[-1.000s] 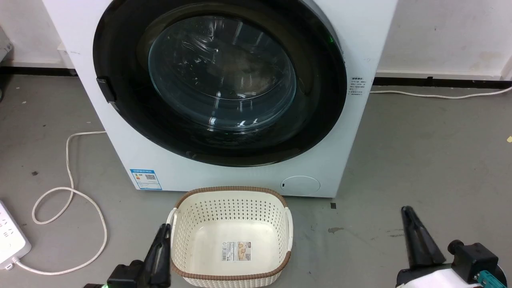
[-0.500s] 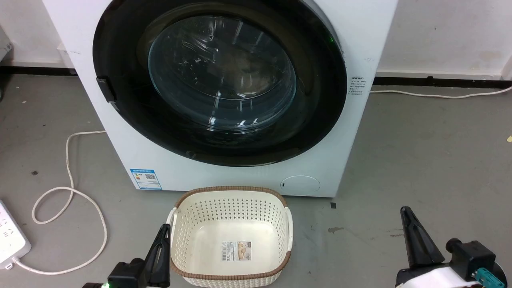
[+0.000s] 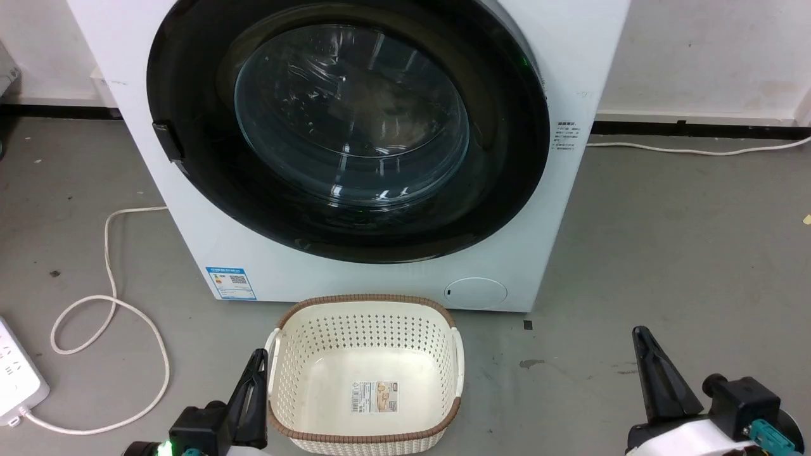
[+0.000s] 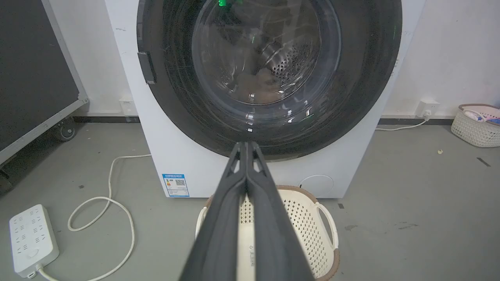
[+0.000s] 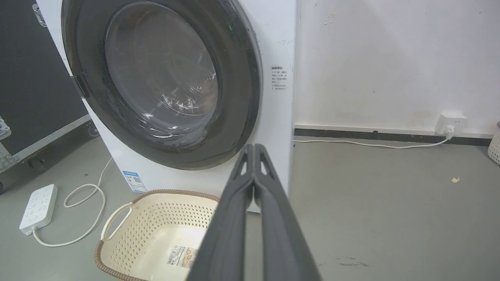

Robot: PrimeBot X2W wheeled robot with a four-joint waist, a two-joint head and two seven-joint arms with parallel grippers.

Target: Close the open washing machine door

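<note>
door: round glossy black door [image 3: 351, 120] flush on our white washing machine [image 3: 573, 57], top centre
jaws: left gripper [image 3: 258, 356], right gripper [image 3: 638, 334] both pressed together

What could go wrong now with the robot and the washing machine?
The washing machine door looks flat against the washing machine, but whether it latched cannot be seen; it might swing open.
The shut left gripper hangs close beside the laundry basket; a sideways move could knock it.
The white cable loops on the floor near the power strip; wheels might snag it.
</note>
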